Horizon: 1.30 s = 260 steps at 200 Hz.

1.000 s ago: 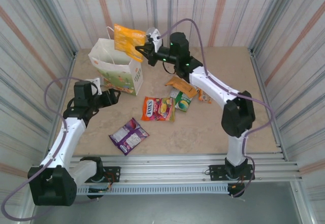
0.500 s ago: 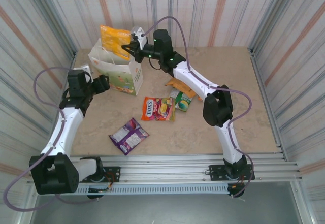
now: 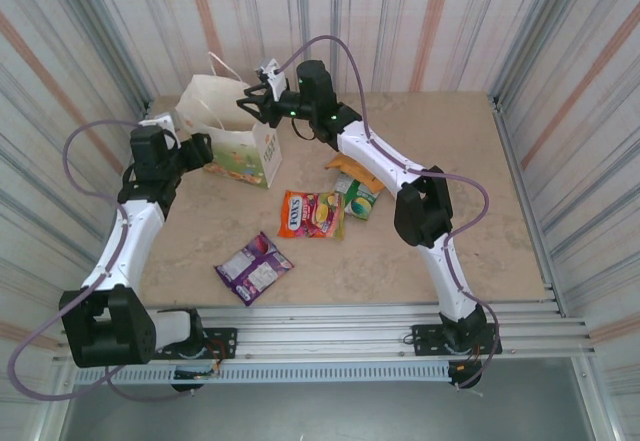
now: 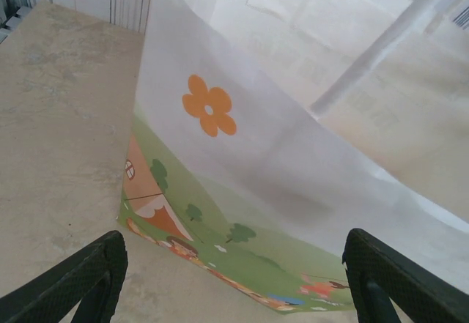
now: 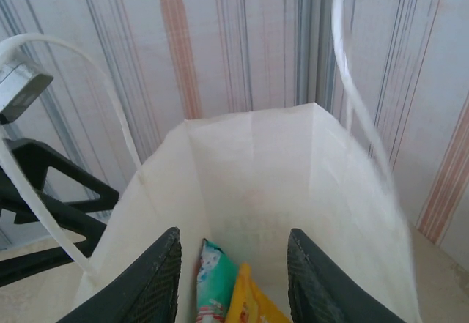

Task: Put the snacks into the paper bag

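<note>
From above, the paper bag (image 3: 245, 156) stands upright at the far left of the table (image 3: 450, 221). The right gripper (image 3: 252, 101) hangs just over the bag's open top. The left gripper (image 3: 200, 147) is right beside the bag's front left corner, well above the table. Five snacks lie on the table, a small orange one hidden under the right arm. The purple packet (image 3: 253, 267) is nearest the arms' bases. The red and yellow packet (image 3: 311, 214) is in the middle. The green packet (image 3: 361, 199) is just to its right, and the orange packet (image 3: 356, 170) lies just behind that one, partly under the right arm. In the left wrist view, the paper bag (image 4: 242, 191) is very close, with an orange flower (image 4: 209, 114) on its white side and green hills and little trees lower down. The left gripper (image 4: 234, 286) has its two black fingers (image 4: 80, 283) spread wide apart. The bag's bottom edge sits between them, and they squeeze nothing. The right wrist view looks nearly level across the paper bag's open top. The right gripper (image 5: 233, 283) has its fingers (image 5: 157, 279) apart, and they pinch nothing. Down inside the bag, seen through the gap, lie a teal packet (image 5: 215, 275) and a yellow packet (image 5: 249, 301), side by side. One thin white handle (image 5: 350, 88) loops up on the right.
</note>
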Available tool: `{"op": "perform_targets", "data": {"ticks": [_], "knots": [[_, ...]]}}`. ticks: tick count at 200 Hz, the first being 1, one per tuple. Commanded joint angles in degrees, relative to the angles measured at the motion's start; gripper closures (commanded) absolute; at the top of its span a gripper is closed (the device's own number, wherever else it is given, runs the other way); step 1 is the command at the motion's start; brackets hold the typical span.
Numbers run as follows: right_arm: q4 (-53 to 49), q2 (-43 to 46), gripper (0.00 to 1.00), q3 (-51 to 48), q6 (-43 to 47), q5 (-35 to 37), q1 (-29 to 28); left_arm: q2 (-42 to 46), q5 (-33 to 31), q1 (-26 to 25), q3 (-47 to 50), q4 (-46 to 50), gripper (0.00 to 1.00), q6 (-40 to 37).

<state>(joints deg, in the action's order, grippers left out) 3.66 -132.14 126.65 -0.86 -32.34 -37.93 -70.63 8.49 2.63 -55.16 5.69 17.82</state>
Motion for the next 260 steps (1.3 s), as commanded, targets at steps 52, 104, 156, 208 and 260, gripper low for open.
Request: {"op": "perform_targets", "data": {"ticks": [52, 104, 156, 208, 260], "knots": [[-5.4, 7.1, 0.54, -1.4, -1.7, 2.7, -0.5, 0.0, 1.6, 0.5, -3.0, 1.1, 0.19, -2.4], [-7.6, 22.2, 0.48, -20.8, -9.6, 8.4, -0.6, 4.7, 8.5, 0.5, -2.1, 11.4, 0.21, 0.7], [-13.0, 35.1, 0.49, -40.8, -28.0, 9.5, -3.0, 10.9, 12.8, -0.6, 3.1, 22.3, 0.25, 10.3], [-21.3, 38.6, 0.45, -50.5, -38.2, 13.5, -11.6, 16.4, 12.5, -4.2, 8.7, 35.1, 0.27, 21.9], [-25.3, 34.1, 0.40, -52.9, -41.0, 14.9, -17.5, 24.0, 6.9, -7.6, 17.0, 44.0, 0.27, 37.0]]}}
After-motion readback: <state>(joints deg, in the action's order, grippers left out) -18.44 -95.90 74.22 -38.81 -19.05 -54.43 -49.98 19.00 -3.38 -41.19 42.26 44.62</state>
